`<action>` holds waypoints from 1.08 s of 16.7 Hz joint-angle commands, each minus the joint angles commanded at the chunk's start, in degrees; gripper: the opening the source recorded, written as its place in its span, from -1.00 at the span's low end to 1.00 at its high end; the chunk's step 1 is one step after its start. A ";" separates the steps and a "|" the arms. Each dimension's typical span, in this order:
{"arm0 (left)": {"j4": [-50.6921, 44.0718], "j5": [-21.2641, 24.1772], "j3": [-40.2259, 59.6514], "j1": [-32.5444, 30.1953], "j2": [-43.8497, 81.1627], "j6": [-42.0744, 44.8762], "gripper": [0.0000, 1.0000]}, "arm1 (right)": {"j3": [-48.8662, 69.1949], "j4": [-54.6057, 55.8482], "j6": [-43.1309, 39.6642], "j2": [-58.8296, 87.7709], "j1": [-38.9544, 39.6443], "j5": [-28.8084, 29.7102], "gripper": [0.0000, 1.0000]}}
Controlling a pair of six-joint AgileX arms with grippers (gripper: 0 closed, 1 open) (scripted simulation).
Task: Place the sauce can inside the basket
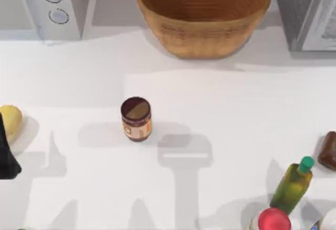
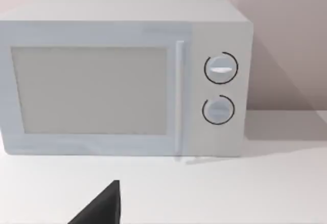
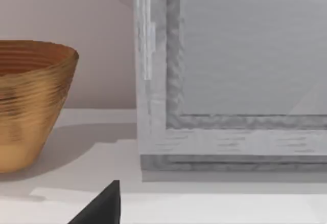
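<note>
White table (image 1: 220, 109), pale wall behind. Left arm (image 1: 8, 156) parked at the table's left edge; whether either gripper's fingers are parted cannot be told. Just beside it, a yellow fruit (image 1: 10, 119). Further right, sauce can (image 1: 136, 118) upright mid-table. Well beyond, basket (image 1: 203, 17) at the back, between microwave (image 2: 127, 75) and a grey appliance (image 3: 230, 75).
</note>
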 joint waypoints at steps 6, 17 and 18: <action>0.84 4.07 2.67 -0.38 5.00 2.27 1.00 | 0.00 0.00 0.00 0.00 0.00 0.00 1.00; 4.68 31.34 18.26 -3.90 43.92 24.06 1.00 | 0.00 0.00 0.00 0.00 0.00 0.00 1.00; 4.97 33.94 19.84 -4.09 48.37 26.54 1.00 | 0.00 0.00 0.00 0.00 0.00 0.00 1.00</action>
